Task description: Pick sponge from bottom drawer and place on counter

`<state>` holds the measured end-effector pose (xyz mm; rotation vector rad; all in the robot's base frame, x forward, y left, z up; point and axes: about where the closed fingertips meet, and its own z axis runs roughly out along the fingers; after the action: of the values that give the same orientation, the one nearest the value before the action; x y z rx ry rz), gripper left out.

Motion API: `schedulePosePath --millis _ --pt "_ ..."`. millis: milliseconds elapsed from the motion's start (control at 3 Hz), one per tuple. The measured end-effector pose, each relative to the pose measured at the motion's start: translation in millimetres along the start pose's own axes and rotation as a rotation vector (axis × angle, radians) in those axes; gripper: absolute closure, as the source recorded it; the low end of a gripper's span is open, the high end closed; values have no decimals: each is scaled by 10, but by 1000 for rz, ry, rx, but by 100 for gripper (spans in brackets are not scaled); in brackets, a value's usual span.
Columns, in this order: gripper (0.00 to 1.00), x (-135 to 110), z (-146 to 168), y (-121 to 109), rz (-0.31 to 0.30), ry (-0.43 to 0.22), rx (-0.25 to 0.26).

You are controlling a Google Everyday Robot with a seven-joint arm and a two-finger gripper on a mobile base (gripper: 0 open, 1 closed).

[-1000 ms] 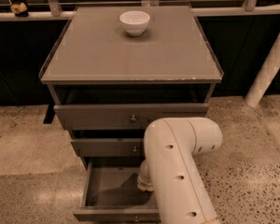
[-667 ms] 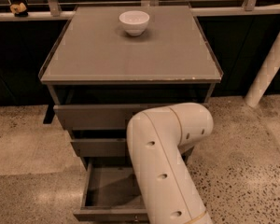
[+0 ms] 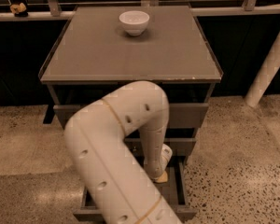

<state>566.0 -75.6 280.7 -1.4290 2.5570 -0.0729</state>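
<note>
The bottom drawer (image 3: 182,192) is pulled open at the foot of the cabinet. My white arm bends over the drawer fronts and reaches down into it. My gripper (image 3: 160,172) is inside the drawer's right half, mostly hidden behind the wrist. A small yellowish bit shows at its tip; I cannot tell whether it is the sponge or part of the gripper. No sponge shows elsewhere. The counter (image 3: 130,55) is the flat grey-brown cabinet top above.
A white bowl (image 3: 134,22) stands at the back middle of the counter. A white pillar (image 3: 269,64) rises at the right. A rail (image 3: 32,16) runs behind the cabinet. Speckled floor lies on both sides.
My arm's elbow has swung to the left and up, and the forearm now drops straight down into the open bottom drawer. The bowl and the drawers have not moved.
</note>
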Motion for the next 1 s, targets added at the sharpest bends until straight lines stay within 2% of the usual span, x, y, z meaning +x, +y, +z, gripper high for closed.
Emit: schedulePosePath --millis 333,667,1000 --pt "82 120 -317 229 -100 62 103" --pt "87 120 -317 229 -100 62 103" --pt "100 120 -317 229 -100 62 103"
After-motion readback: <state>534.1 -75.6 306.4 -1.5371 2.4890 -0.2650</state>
